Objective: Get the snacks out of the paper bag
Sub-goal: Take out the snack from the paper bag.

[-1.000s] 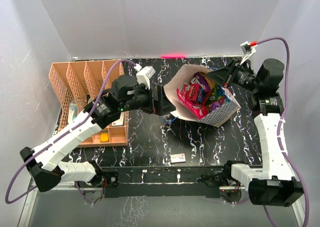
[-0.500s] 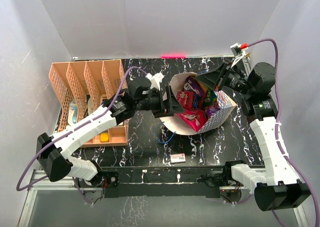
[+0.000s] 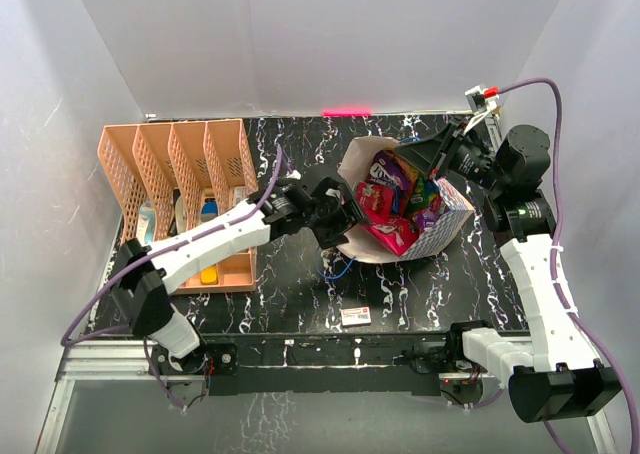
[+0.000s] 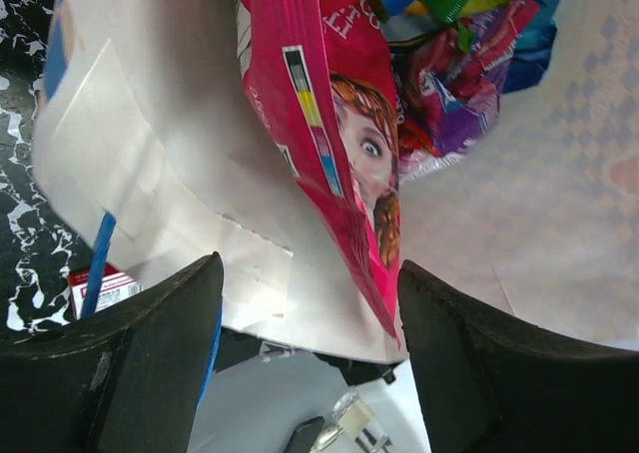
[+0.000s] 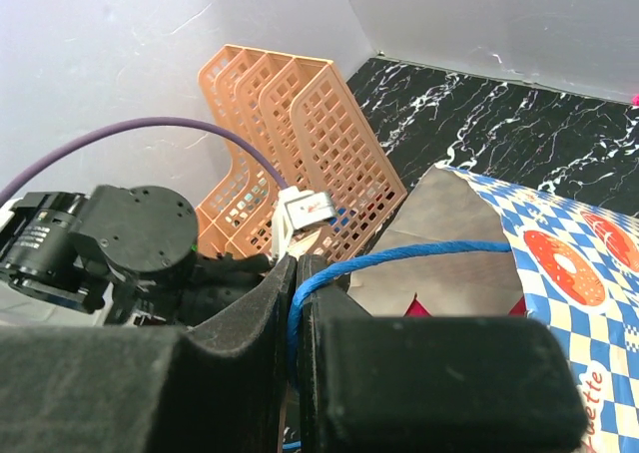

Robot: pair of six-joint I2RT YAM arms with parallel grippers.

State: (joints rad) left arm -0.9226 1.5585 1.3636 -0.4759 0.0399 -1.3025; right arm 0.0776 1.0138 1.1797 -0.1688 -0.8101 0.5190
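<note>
The paper bag, blue-and-white checkered outside and cream inside, lies tilted with its mouth facing left. Inside are the snacks: a magenta-pink packet, a purple one and others in blue, green and yellow. My left gripper is open at the lower lip of the bag's mouth. In the left wrist view the gripper has the cream bag wall and the magenta packet between its fingers. My right gripper is shut on the bag's blue cord handle and holds the bag's upper edge up.
A peach-orange divider rack stands at the left, with small blue and yellow items in it; it also shows in the right wrist view. A small white flat box lies near the front edge. The second blue handle trails on the black marbled table.
My left arm has stretched right and its gripper has moved from beside the bag to the lower lip of its mouth. The bag has shifted and tilted slightly. My right gripper keeps the handle.
</note>
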